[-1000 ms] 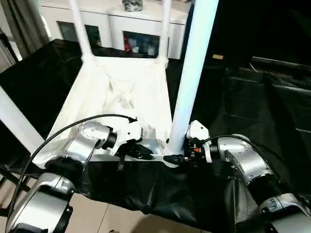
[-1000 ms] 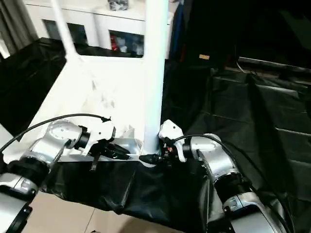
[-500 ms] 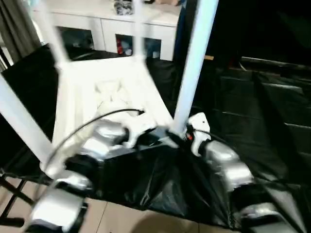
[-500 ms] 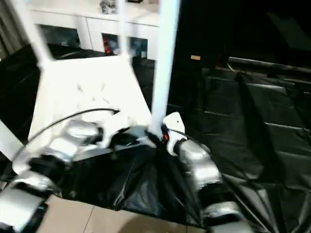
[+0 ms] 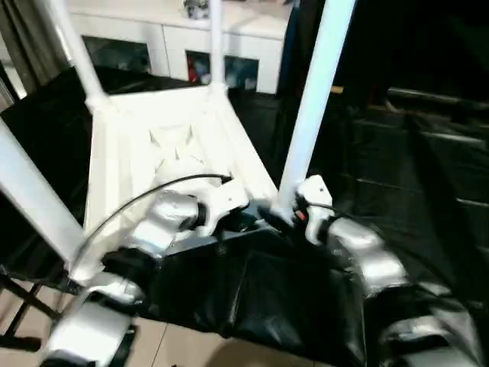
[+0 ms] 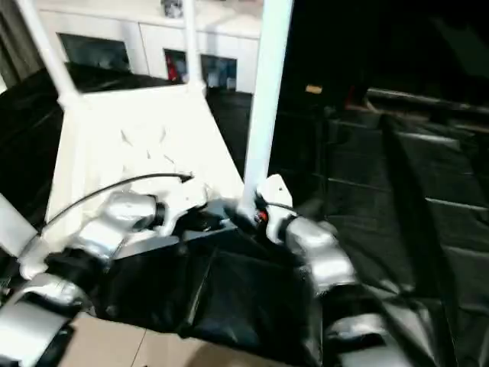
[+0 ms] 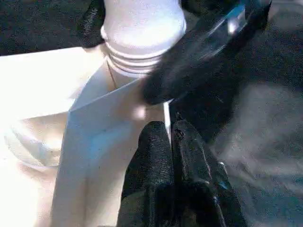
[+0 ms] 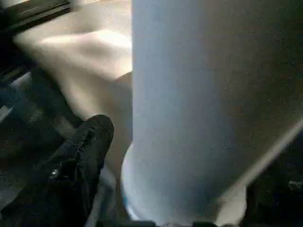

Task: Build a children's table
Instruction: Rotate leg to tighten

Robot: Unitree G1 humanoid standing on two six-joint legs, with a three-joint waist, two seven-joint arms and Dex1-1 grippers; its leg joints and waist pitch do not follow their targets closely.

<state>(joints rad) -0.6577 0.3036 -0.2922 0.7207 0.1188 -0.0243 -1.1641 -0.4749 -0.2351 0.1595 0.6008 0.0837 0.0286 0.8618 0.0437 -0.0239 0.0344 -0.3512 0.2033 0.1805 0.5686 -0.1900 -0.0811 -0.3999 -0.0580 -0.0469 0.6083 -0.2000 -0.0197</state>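
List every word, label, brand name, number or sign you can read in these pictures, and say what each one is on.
None can be read.
The upturned white table top and its legs carry no print that shows.
The small tan tag on the dark surface behind: too small to read.
The red and dark items behind the cabinet glass: too blurred to read.
The small orange-red mark on the right pincer: no legible characters.

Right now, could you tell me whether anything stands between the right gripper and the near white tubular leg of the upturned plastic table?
Nothing visible does: the right gripper sits at the base of the near white tubular leg, where it enters the table's corner socket.
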